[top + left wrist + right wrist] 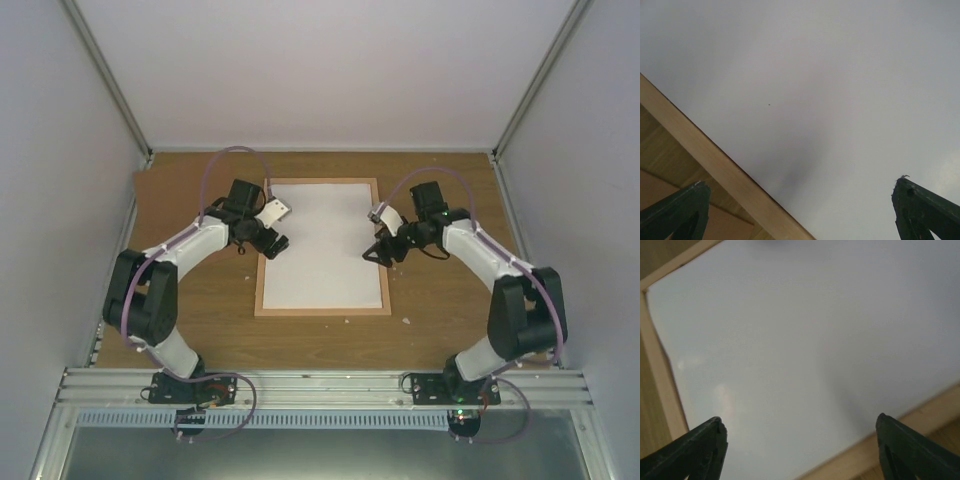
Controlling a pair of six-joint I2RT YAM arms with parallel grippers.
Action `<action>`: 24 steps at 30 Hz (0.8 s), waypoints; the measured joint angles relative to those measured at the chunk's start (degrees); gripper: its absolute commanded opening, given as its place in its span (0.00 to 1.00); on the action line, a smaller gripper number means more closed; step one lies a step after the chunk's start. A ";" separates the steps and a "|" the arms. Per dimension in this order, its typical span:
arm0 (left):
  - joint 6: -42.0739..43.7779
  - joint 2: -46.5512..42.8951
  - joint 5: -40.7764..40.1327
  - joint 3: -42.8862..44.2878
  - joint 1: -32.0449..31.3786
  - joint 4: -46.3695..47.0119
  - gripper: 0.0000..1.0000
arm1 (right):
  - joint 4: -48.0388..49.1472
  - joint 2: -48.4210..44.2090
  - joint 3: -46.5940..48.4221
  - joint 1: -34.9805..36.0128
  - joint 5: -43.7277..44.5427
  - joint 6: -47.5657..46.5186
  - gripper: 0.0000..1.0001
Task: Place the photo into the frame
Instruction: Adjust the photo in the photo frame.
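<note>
While the elbows [140,300] [527,312] jut outward, both end effectors [272,244] [374,254] overhang the frame [320,312].

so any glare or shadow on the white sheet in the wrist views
Left wrist: soft dark shadow on the white sheet inside the thin light wooden frame, fingertips blurred. Right wrist: two faint glare patches near a frame rail.

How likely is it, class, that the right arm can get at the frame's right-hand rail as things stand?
Probably yes. The right gripper hangs right at the frame's right-hand rail, jaws apart, and its wrist view shows nothing between the fingers and the wood.
</note>
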 measured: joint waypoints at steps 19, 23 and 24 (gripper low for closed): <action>-0.28 -3.10 0.15 -0.59 0.00 0.11 0.99 | 10.51 -10.19 -15.56 7.72 29.46 -5.09 1.00; -0.28 -3.10 0.15 -0.59 0.00 0.11 0.99 | 11.93 -10.23 -17.11 8.92 31.45 -5.79 1.00; -0.28 -3.10 0.15 -0.59 0.00 0.11 0.99 | 12.22 -10.23 -17.51 9.22 31.85 -5.97 1.00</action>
